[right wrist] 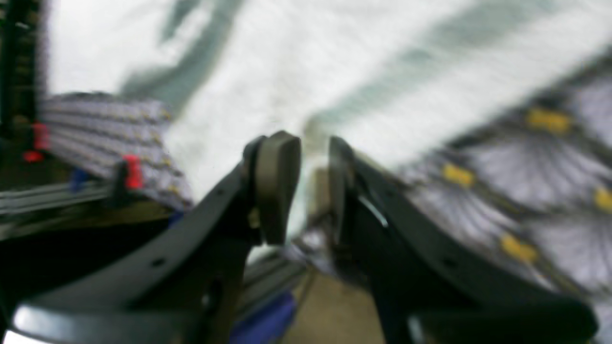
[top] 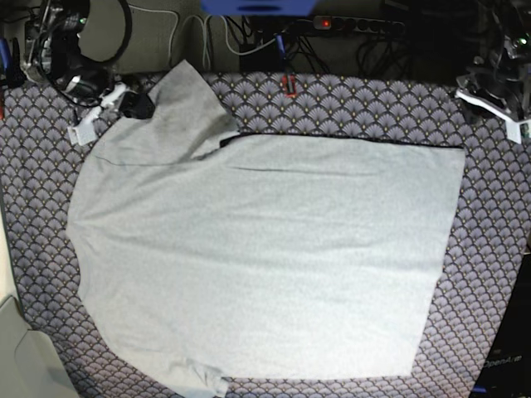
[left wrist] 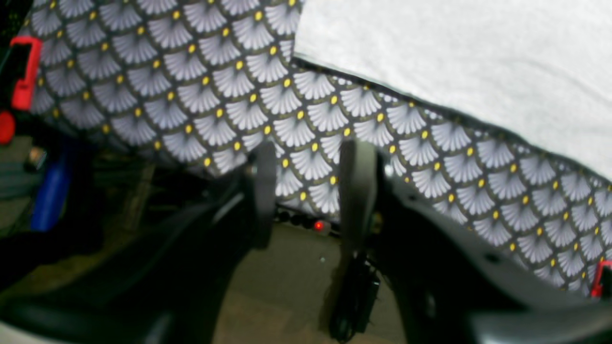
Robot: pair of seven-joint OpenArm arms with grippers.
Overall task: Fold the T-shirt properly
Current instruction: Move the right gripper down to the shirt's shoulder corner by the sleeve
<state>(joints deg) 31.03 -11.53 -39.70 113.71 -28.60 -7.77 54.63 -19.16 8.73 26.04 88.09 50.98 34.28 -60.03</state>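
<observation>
L pincer [left wrist: 308, 191]: dark flat fingers [left wrist: 264, 191] standing apart w/ a clear gap, nothing between them. It hangs over the edge of the surface, tips above the purple-grey fan-patterned tablecloth w/ yellow dots [left wrist: 191, 86]; floor shows through the gap below. The large light grey short-sleeved cotton T-shirt [left wrist: 454, 62] lies beyond, its straight edge running diagonally across the wrist view, a strip of bare cloth between edge and fingers. No contact w/ the shirt.

R pincer [right wrist: 313, 186]: fingers also parted, narrow gap. View is blurred; pale fabric sits right behind and between the tips, but can't tell whether it's pinched or just close behind. In the base view this pincer is at the far L corner, by the upper sleeve [top: 178, 104].

Shirt in base view: spread flat, plain side up, covering most of the surface. Neck/sleeves end toward view's L, hem toward view's R. Hem edge straight, roughly vertical, w/ a band of bare tablecloth beside it on the R. Far edge straight w/ a thin dark line along it; band of cloth open behind it. Upper sleeve angles up toward the far L corner; lower sleeve [top: 195, 377] reaches the near edge of frame. Few shallow creases near the far edge.

Red clamps [left wrist: 24, 71] grip the tablecloth at the surface edges. Cables and a power strip [top: 357, 25] lie off the far side.
</observation>
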